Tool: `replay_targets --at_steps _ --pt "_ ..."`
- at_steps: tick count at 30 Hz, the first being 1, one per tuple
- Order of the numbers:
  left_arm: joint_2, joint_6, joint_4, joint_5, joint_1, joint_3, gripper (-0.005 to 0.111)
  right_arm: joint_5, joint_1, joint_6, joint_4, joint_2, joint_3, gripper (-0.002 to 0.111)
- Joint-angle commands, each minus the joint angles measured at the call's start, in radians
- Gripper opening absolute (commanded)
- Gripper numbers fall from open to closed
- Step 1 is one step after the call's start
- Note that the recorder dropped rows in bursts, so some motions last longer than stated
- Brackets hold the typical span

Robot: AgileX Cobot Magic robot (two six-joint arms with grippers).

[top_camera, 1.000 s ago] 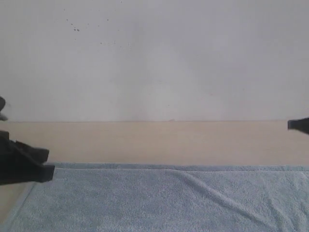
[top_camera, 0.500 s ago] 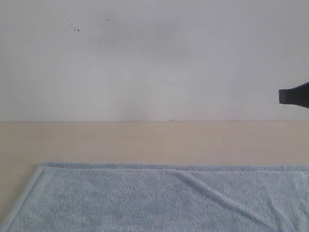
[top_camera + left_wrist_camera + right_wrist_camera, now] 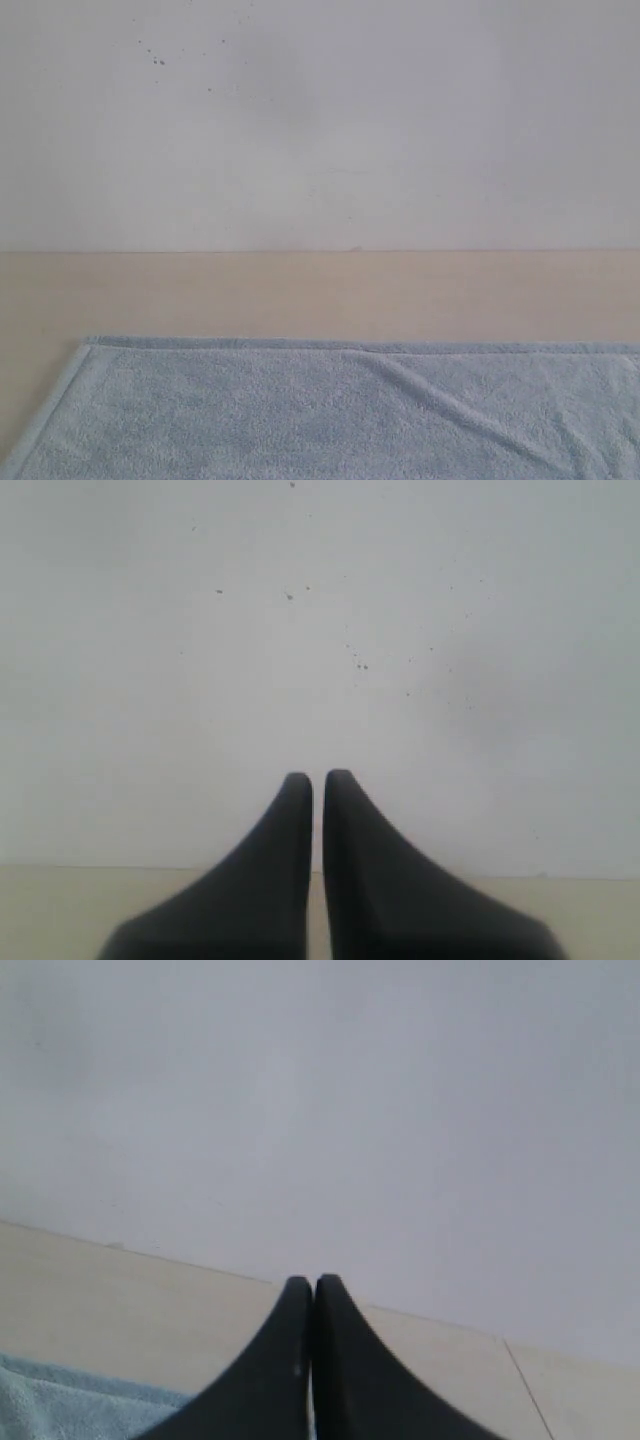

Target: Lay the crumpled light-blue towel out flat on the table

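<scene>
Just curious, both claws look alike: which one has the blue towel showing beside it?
The right gripper: the towel shows at its edge beside it; by the left gripper only wall and table show.

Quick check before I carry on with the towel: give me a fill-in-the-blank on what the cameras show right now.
1. The towel lies on the table, and the exterior view shows ____ (both/one/neither) of the grippers.
2. The left gripper has its fingers ____ (open/shut).
3. The right gripper holds ____ (the towel/nothing).
4. In the exterior view a raised fold crosses the towel's ____ (left/right) part.
Missing words: neither; shut; nothing; right.
</scene>
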State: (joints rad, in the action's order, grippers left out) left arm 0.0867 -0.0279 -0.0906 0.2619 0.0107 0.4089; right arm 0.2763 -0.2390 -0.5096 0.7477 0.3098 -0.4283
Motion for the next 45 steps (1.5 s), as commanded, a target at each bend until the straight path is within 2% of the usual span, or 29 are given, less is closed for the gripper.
replay_targets --at_steps 1,4,10,12,15,20,24,27,32,39,45 --pt "-0.087 0.028 -0.002 0.080 0.001 -0.042 0.004 0.167 -0.001 -0.006 -0.073 -0.158 0.034 0.000" --pt "-0.087 0.063 -0.004 0.075 -0.023 -0.078 0.004 0.197 -0.001 -0.008 -0.129 -0.245 0.041 0.000" --pt "-0.061 0.079 0.002 0.069 -0.027 -0.223 0.004 0.035 -0.001 -0.054 -0.166 -0.252 0.136 0.000" --pt "-0.058 0.081 0.004 0.027 -0.027 -0.260 0.004 -0.034 -0.001 -0.064 -0.166 -0.232 0.176 0.000" --pt "-0.058 0.081 0.002 0.021 -0.027 -0.293 0.004 -0.048 -0.001 -0.067 -0.166 -0.202 0.223 0.000" --pt "-0.058 0.081 0.002 -0.004 -0.027 -0.298 0.004 -0.021 -0.001 -0.164 -0.164 -0.164 0.304 0.000" --pt "-0.058 0.081 0.004 -0.002 -0.027 -0.311 0.004 -0.055 -0.001 -0.218 -0.158 -0.147 0.387 0.000" --pt "-0.058 0.081 0.002 -0.058 -0.027 -0.347 0.004 -0.105 -0.001 -0.260 -0.158 -0.147 0.427 0.000" --pt "-0.058 0.081 0.000 -0.078 -0.027 -0.379 0.004 -0.116 -0.001 -0.260 -0.171 -0.147 0.428 0.000" --pt "-0.058 0.081 -0.012 -0.085 -0.027 -0.379 0.004 -0.276 -0.001 -0.344 -0.192 -0.147 0.427 0.000" --pt "-0.058 0.081 0.001 -0.085 -0.027 -0.379 0.004 -0.289 -0.001 -0.344 -0.192 -0.147 0.427 0.000"
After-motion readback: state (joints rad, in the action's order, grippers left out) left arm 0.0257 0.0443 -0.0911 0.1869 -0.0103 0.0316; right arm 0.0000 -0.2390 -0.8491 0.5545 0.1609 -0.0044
